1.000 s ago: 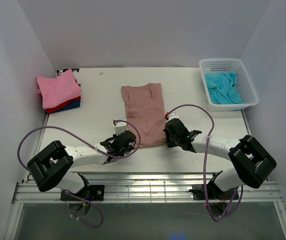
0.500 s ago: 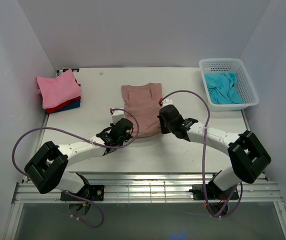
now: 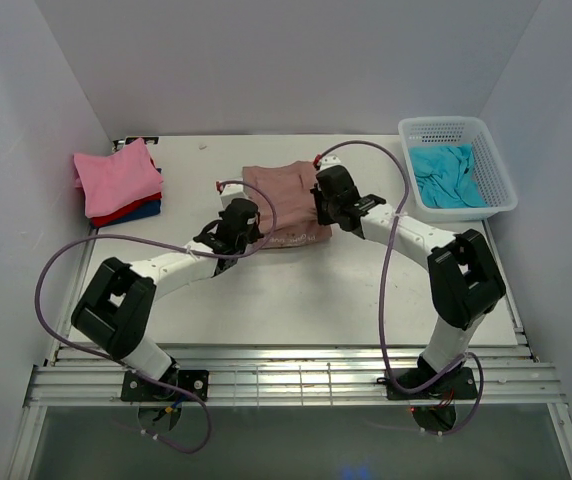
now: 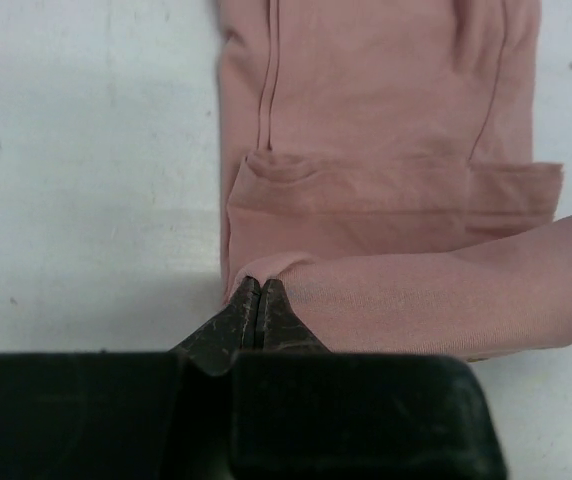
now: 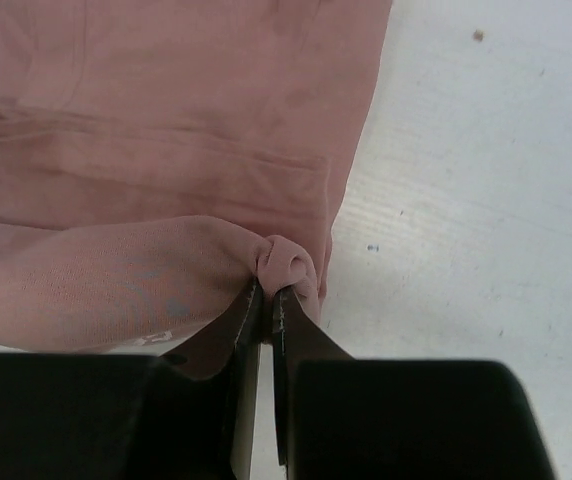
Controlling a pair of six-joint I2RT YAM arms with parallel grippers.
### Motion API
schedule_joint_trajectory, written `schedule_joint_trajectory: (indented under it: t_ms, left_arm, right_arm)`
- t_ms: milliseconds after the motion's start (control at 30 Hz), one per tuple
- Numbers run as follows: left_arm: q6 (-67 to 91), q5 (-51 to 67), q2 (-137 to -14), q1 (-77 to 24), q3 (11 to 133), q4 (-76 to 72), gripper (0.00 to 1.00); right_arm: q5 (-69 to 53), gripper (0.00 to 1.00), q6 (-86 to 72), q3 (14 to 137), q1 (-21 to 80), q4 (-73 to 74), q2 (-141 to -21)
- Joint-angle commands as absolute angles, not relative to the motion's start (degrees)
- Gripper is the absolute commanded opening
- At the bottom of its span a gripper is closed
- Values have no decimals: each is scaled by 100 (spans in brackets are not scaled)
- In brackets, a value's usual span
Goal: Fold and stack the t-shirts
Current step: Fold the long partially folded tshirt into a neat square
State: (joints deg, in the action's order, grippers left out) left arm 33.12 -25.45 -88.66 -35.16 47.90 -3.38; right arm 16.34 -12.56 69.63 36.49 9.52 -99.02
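A dusty rose-brown t-shirt (image 3: pixel 281 190) lies at the table's middle back, its near half lifted and doubled over towards the far half. My left gripper (image 3: pixel 243 213) is shut on the shirt's near left corner (image 4: pixel 256 275). My right gripper (image 3: pixel 324 190) is shut on a bunched near right corner (image 5: pixel 286 262). Between them the hem (image 4: pixel 436 290) hangs as a rolled fold above the lower layer (image 5: pixel 166 110). A stack of folded t-shirts (image 3: pixel 116 180), pink on red on dark blue, sits at the back left. A turquoise t-shirt (image 3: pixel 446 175) lies crumpled in the basket.
The white lattice basket (image 3: pixel 501 165) stands at the back right corner. White walls close in the table on the left, back and right. Purple cables (image 3: pixel 366 150) loop from both arms over the table.
Both grippers have carried the shirt's near hem away from the front edge towards the back, folding the shirt over itself. It now looks about two-thirds as long.
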Motion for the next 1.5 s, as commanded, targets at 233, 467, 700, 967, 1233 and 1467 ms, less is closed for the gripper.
schedule_joint_trajectory:
  t_ms: [233, 467, 700, 967, 1233, 1467]
  left_arm:
    - [2628, -2022, -9772, -2858, 6634, -720, 0]
    - [2637, -1740, -10713, -2330, 7373, -914, 0]
    - [2567, -1564, -11302, -2039, 7681, -1239, 0]
    - [2566, -1494, -11601, -1837, 8033, -1441, 0]
    - [2593, -1222, -12172, -1635, 8639, -1529, 0]
    - [2444, -476, -13393, -1512, 9763, -1924, 0]
  right_arm:
    - [1354, 9, -589, 9069, 3103, 1169, -10880]
    - [976, 9, -457, 10203, 2743, 941, -12003]
    - [756, 9, -316, 11319, 2654, 800, -12937]
    - [703, 9, -246, 11935, 2619, 597, -13385]
    - [738, 10, -255, 12366, 2540, 510, -13780]
    - [957, 10, -281, 12173, 2522, 185, -14036]
